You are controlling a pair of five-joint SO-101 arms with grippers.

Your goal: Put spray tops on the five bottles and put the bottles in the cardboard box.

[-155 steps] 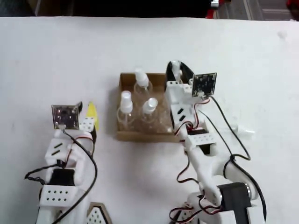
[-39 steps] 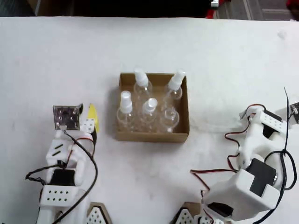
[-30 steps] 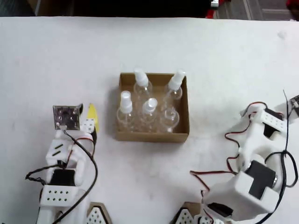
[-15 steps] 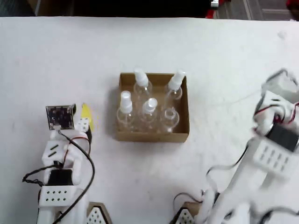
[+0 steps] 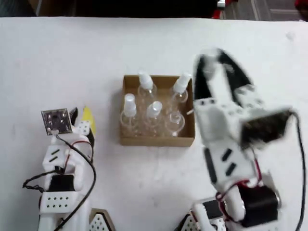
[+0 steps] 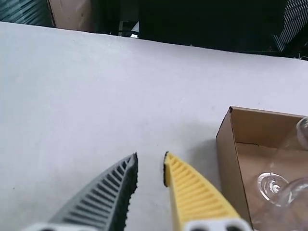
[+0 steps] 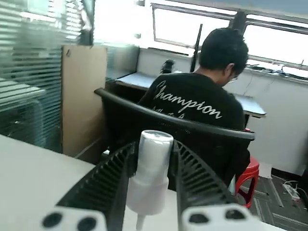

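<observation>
While the right gripper [image 7: 153, 144] is lifted off the white desk [image 5: 72, 57], its black ribbed fingers [image 7: 113, 175] are clenched on a white plastic spray top [image 7: 153, 173], held upright by the neck, with a thin dip tube showing below it. In the high view the right gripper [image 5: 216, 72] sits at about 2 o'clock from the brown cardboard box [image 5: 156, 140], just beside its right wall; it is blurred there.

The box stands mid-desk with five clear plastic bottles [image 5: 154, 118] upright inside. Four have white tops on: two along the 12 o'clock wall, and two in the middle and at the 9 o'clock side. The open-necked bottle [image 5: 174, 120] stands in the 4 o'clock corner, no top on it.

The left gripper [image 5: 82, 120] is at 9 o'clock from the box, near it but apart. In the left wrist view the left gripper [image 6: 150, 161] is released, with a small gap between the grey and yellow fingers and nothing held. It sits low over the bare desk, with the box wall [image 6: 226, 144] and clear bottle bodies [image 6: 269, 183] off to one side.
</observation>
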